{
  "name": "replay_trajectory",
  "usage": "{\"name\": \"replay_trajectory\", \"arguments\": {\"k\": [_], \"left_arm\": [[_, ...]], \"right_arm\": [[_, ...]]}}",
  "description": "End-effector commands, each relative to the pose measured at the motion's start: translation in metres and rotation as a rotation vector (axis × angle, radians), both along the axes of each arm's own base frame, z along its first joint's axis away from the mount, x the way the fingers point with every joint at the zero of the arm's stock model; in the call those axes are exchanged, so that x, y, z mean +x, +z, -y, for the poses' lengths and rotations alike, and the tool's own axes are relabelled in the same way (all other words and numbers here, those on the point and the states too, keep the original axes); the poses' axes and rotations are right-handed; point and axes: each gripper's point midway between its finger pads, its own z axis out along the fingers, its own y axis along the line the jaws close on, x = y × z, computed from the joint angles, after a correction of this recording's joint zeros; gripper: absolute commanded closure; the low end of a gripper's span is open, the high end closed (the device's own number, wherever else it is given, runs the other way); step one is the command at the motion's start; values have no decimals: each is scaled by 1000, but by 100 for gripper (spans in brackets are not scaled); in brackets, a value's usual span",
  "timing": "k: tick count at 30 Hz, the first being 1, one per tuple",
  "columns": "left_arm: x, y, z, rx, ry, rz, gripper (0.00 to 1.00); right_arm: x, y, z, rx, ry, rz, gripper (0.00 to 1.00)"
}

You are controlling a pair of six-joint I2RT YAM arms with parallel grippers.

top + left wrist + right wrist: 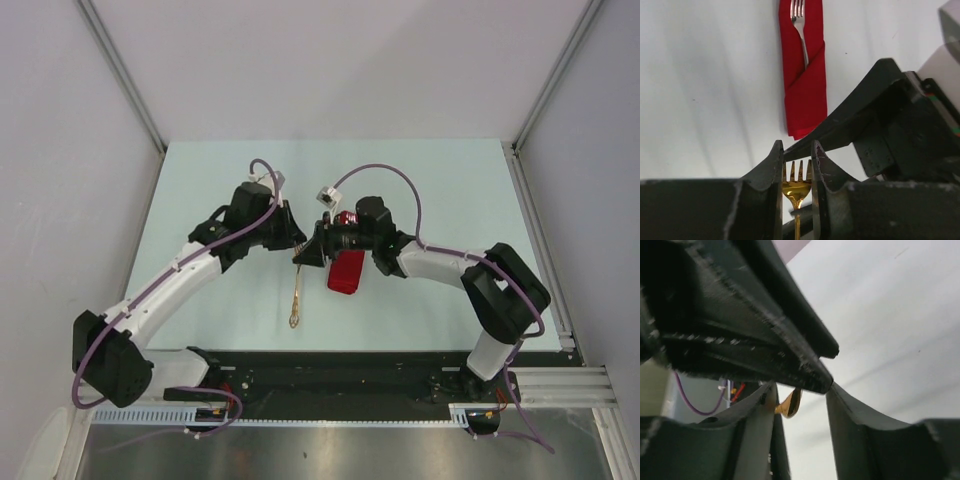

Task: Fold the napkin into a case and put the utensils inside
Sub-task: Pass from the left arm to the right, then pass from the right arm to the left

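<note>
Pale green table top (460,190) with white walls around it fills my screens. On it the napkin (346,272) lies flat, folded into a long narrow case with a diagonal flap. The tucked fork (799,22) is inside the flap, and its tines stick out at the far end. Just left of the napkin, not touching it, is the gold fork (296,300), with its handle pointing toward the arm bases. The left gripper (796,150) has its jaws only a little apart, and the head of the gold fork sits exactly between its fingers (776,167). They hold the fork. The right gripper (801,390) reaches over the far end of the napkin and faces the left one, with its jaws about half open and closing. A bit of the gold fork shows beside one of its fingers, but nothing is clamped between them. Both grippers almost meet just left of the napkin.
</note>
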Motion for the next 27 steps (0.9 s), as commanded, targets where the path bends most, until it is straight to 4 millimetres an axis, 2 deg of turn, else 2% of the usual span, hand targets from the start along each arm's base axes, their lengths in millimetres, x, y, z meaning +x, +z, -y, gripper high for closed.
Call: {"name": "replay_trajectory", "arguments": {"k": [1,2,3,4,5,6,7,8,9,11,12,13,14,15,16,17,18,19,21,24,25,26,27], "left_arm": [[6,37,14,-91,19,63,100],[7,40,13,-95,30,74,91],[5,47,8,-94,46,83,77],[5,52,3,-87,63,105,68],[5,55,-3,-77,85,125,47],[5,55,-16,-52,131,151,33],[-2,71,-22,-82,128,208,21],[-6,75,-22,-103,115,241,13],[-14,67,-13,-144,54,235,11],[-23,63,4,-217,-33,220,13],[-39,47,18,-265,-134,154,15],[-48,35,31,-298,-191,110,16],[-50,39,43,-366,-218,119,19],[-59,19,47,-377,-238,71,21],[-70,16,57,-404,-284,56,21],[-71,20,64,-444,-294,65,21],[-75,12,67,-452,-305,43,21],[-77,13,70,-467,-320,38,21],[-72,9,74,-464,-318,26,26],[-68,0,79,-430,-335,-9,47],[-68,-3,80,-423,-344,-19,69],[-66,-4,80,-413,-337,-25,80],[-65,-8,79,-401,-330,-32,88]], "right_arm": [[10,14,-12,66,-48,-20,65],[14,14,-8,75,-54,-35,98],[15,15,-6,89,-68,-87,100],[18,23,-4,133,-76,-65,100],[16,17,3,137,-92,-83,100],[22,18,10,146,-114,-84,100],[27,21,15,165,-130,-81,100],[26,19,21,172,-139,-92,100],[36,27,29,208,-160,-71,100],[39,32,35,243,-161,-105,100],[42,41,37,274,-156,-93,100],[46,45,41,292,-165,-116,100],[48,49,43,309,-165,-118,100],[50,56,45,333,-166,-102,100],[55,58,49,339,-178,-103,100],[58,60,51,341,-178,-106,99],[59,64,52,346,-176,-103,99],[60,65,53,347,-174,-104,98],[57,69,53,352,-167,-109,97],[56,75,56,364,-177,-110,94],[55,77,57,365,-176,-106,88],[56,78,58,359,-180,-98,84],[60,69,61,310,-195,-84,81]]}}
